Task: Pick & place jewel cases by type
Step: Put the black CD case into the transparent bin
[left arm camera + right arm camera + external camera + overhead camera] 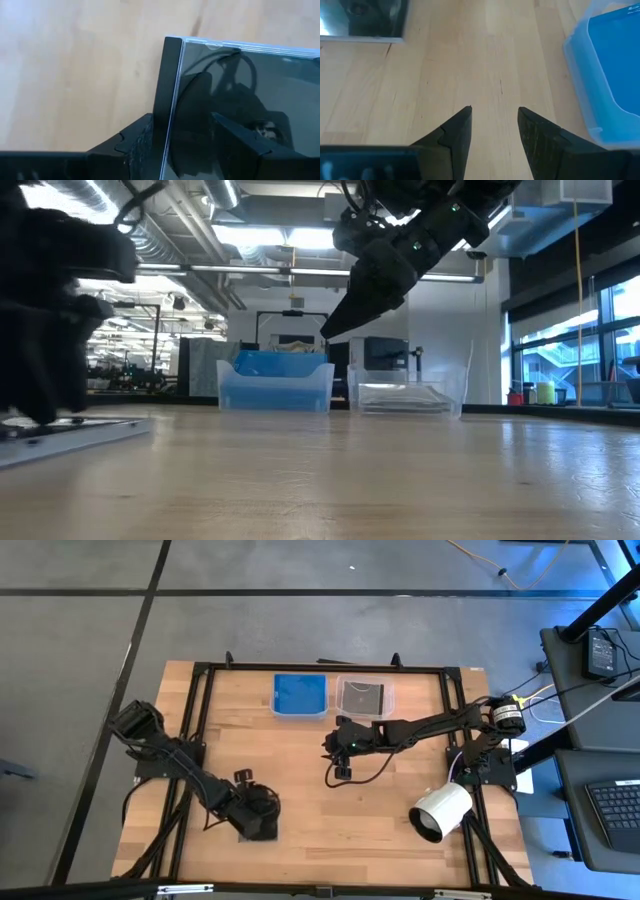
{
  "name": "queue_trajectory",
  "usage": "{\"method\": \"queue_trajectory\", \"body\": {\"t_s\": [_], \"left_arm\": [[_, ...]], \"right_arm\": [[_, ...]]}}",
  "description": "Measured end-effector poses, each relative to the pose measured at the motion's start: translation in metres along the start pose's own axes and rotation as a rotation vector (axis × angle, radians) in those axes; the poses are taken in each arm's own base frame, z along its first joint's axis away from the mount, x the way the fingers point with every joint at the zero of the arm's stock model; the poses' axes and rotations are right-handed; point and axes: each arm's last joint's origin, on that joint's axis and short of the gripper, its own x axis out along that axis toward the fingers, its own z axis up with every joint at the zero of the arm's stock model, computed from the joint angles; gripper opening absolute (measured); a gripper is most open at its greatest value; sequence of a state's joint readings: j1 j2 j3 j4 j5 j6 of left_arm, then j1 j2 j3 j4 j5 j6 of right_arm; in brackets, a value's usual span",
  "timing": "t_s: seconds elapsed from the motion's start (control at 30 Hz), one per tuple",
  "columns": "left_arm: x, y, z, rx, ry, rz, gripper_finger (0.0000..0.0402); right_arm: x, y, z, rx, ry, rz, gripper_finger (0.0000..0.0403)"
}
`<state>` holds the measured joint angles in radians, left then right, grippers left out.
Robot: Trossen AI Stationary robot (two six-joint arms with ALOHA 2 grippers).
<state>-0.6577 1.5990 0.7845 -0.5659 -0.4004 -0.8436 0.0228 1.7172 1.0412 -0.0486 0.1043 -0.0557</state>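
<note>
Left gripper low at the near left of the wooden surface, fingers spread to either side of the spine edge of a dark jewel case; contact not clear enough to call a pinch. Seen only from the left wrist: black ribbed spine, clear glossy lid mirroring cable and gripper, case lying flat on the wood. From above, that same case mostly hidden beneath the gripper body; from the low view, just a thin flat slab at the left edge under the dark arm. Right gripper hanging above mid-surface, clear of the wood, fingers parted and holding nothing, as shown plainly by the right wrist. Shown by the right wrist alone: corner of the flat dark case at the picture's far edge and the wall of the blue-filled tub just beside the fingers. At the far side of the surface, two clear tubs side by side: one with translucent blue cases, one with a dark case lying in it. Low view gives the tubs' height and stacked blue contents, not visible from overhead. White cylinder lying at the near right, only in the high view.
</note>
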Motion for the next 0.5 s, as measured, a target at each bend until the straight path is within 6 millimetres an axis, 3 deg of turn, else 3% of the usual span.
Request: {"method": "queue_trajectory", "body": {"t_s": [0.2,0.5], "left_arm": [[0.009,0.011,0.017,0.051,-0.072,0.046,0.0185],[0.029,0.035,0.059,0.136,-0.203,0.070,0.0187]], "right_arm": [[0.000,0.000,0.000,0.046,0.000,0.001,0.0163],[-0.001,0.008,-0.004,0.028,0.044,0.018,0.0163]]}}
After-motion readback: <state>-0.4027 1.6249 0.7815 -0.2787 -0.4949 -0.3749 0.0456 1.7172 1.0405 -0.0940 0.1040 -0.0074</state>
